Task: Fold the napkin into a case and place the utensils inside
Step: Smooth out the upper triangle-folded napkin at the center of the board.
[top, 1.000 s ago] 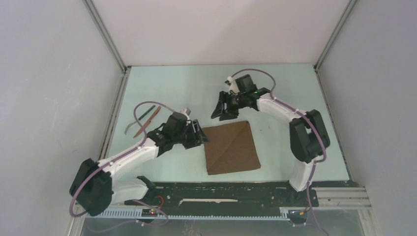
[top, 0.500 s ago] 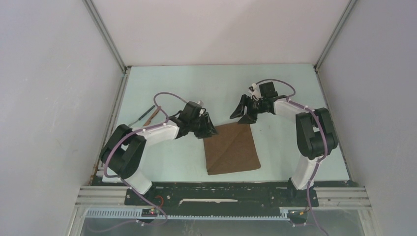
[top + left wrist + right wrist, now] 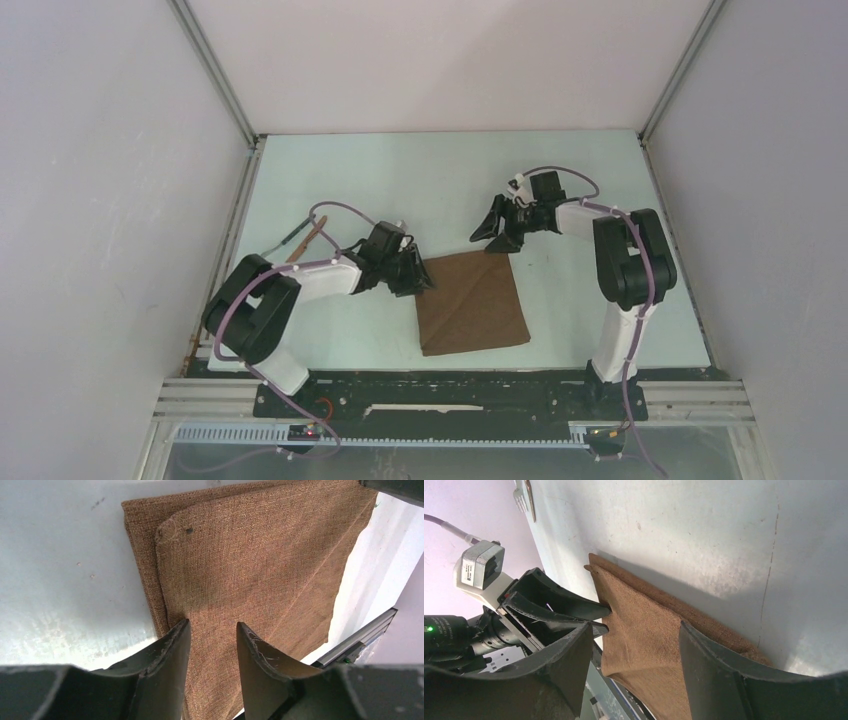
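The brown napkin lies folded flat on the table, one layer over another. My left gripper sits low at its left edge. The jaws are open with flat cloth showing between the fingertips. My right gripper hovers open above the napkin's far right corner, with cloth in view between its fingers. The utensils lie at the far left: a dark-handled fork and a reddish-brown knife, also visible in the right wrist view. No case shows.
The pale green table is enclosed by white walls with metal corner posts. A black rail carries both arm bases along the near edge. The left arm's cable arcs above the utensils.
The left arm swung in and its gripper came down onto the napkin's left edge, jaws narrowing. The right gripper moved right and nearer, to the napkin's far right corner.
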`<action>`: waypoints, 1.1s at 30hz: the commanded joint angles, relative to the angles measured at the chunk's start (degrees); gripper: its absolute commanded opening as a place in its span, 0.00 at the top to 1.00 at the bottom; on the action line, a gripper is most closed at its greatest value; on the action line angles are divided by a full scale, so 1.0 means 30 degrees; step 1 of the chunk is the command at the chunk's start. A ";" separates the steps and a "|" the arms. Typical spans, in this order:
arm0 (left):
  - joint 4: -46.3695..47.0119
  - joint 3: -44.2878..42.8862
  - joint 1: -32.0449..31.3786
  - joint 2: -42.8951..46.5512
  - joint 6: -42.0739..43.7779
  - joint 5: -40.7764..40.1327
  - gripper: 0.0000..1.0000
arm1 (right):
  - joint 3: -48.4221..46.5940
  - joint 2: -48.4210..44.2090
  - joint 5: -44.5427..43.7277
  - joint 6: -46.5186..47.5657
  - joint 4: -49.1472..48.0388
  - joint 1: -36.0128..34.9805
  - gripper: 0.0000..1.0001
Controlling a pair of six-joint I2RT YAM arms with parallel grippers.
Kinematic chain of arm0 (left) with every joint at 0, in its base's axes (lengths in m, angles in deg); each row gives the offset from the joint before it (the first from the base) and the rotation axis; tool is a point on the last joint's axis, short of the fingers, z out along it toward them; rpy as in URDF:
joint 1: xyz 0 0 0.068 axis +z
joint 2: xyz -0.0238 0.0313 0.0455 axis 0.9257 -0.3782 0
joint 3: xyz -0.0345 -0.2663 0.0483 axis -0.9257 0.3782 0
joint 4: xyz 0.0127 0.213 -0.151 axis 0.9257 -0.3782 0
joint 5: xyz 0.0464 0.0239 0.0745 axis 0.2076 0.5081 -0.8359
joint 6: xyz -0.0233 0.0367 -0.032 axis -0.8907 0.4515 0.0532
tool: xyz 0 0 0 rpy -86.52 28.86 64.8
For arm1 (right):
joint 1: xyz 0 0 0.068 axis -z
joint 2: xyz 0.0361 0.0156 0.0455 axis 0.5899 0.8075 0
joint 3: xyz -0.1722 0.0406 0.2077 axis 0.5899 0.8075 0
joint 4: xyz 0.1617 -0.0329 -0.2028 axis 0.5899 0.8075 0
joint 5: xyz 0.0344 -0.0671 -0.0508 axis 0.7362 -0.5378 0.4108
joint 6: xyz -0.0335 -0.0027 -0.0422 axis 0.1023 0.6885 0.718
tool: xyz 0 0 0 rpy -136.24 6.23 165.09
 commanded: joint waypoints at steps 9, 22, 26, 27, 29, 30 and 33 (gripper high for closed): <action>-0.0093 -0.0756 0.0120 0.2124 0.0216 0.0241 0.45 | -0.0415 0.0913 0.0919 -0.0113 -0.1401 -0.0459 0.29; -0.0874 -0.4828 0.0934 -0.1570 0.1170 0.0212 0.42 | -0.0963 0.0705 0.1196 -0.0122 -0.0898 -0.1263 0.29; -0.0890 -0.4553 0.1250 -0.2248 0.1437 -0.0246 0.42 | -0.0971 -0.0751 0.0636 0.0490 0.0266 -0.0995 0.26; -0.0876 -0.4371 0.1357 -0.2348 0.1516 -0.0339 0.42 | -0.0972 -0.1027 0.0543 0.0717 0.0567 -0.0845 0.25; -0.0727 -0.3944 0.1616 -0.2460 0.1626 -0.0498 0.42 | -0.0790 -0.1346 0.0469 0.1017 0.0832 -0.0483 0.22; -0.0628 -0.3723 0.1762 -0.2488 0.1657 -0.0549 0.42 | -0.0657 -0.1365 0.0588 0.1076 0.0792 -0.0257 0.21; -0.0290 -0.3081 0.2110 -0.2539 0.1579 -0.0422 0.42 | -0.0106 -0.1076 0.0920 0.1094 0.0360 0.0308 0.20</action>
